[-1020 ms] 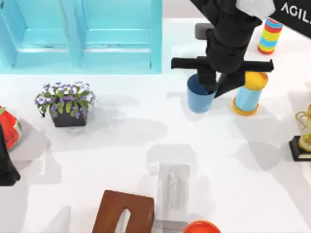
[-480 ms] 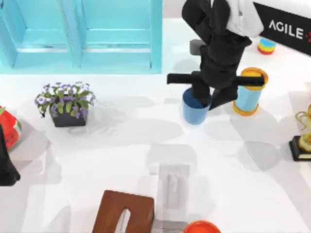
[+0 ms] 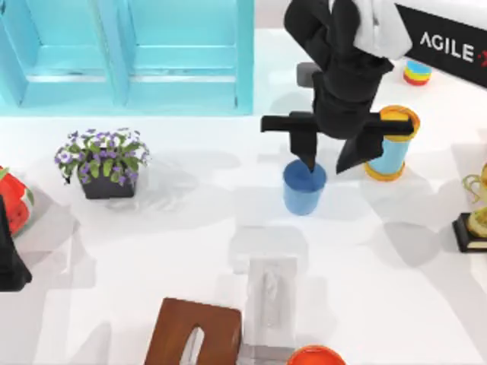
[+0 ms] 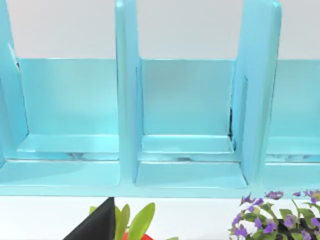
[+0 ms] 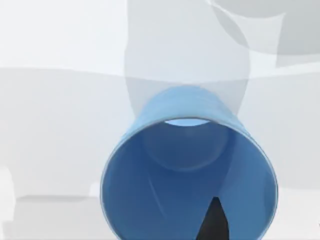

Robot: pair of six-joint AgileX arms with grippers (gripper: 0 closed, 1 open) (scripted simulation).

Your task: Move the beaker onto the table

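The left gripper sits parked at 9 o'clock on the table's edge, beside a watermelon slice; I cannot tell how its fingers stand. Just right of it stands a flower pot, in front of the turquoise cabinet.

Right of centre, toward 1 o'clock, the beaker stands upright on the white table, apart from the tall light-blue cylinder at 2 o'clock. The right gripper hangs above the beaker, its 2 fingers spread wide, released; 1 fingertip dips at the cup's rim.

The cup looks set down, so my judgement is that the step in hand is a clean withdrawal. Lift straight up until that fingertip clears the rim. Any sideways drift first could tip the cup or knock the cylinder.
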